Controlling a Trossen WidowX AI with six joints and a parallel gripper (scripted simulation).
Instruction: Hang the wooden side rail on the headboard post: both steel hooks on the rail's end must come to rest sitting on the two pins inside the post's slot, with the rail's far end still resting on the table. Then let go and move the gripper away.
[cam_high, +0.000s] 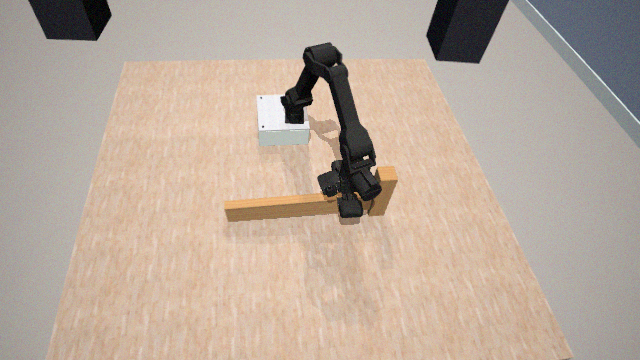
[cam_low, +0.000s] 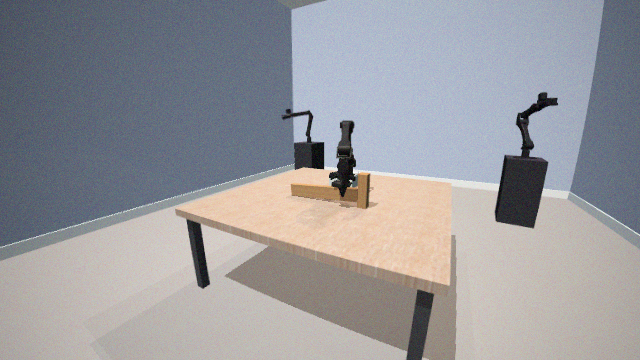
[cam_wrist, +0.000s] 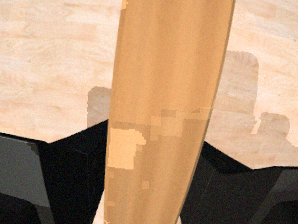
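Observation:
The wooden rail (cam_high: 277, 208) (cam_low: 315, 191) (cam_wrist: 167, 65) lies lengthwise left of the headboard post. Its left, far end is at the table. The upright post (cam_high: 386, 192) (cam_low: 364, 190) stands at the rail's right end. My gripper (cam_high: 350, 206) (cam_low: 342, 192) (cam_wrist: 145, 127) is shut on the rail close to the post, one finger on each side of it. In the exterior view the rail's near end reaches the post's side or comes very close. The steel hooks, the slot and the pins are hidden, so I cannot tell whether the hooks sit on the pins.
The arm's white base box (cam_high: 284, 137) stands behind the rail on the wooden table (cam_high: 200, 300) (cam_low: 390, 235). Two black pedestals (cam_low: 521, 192) (cam_low: 309, 156) with other arms stand on the floor beyond the table.

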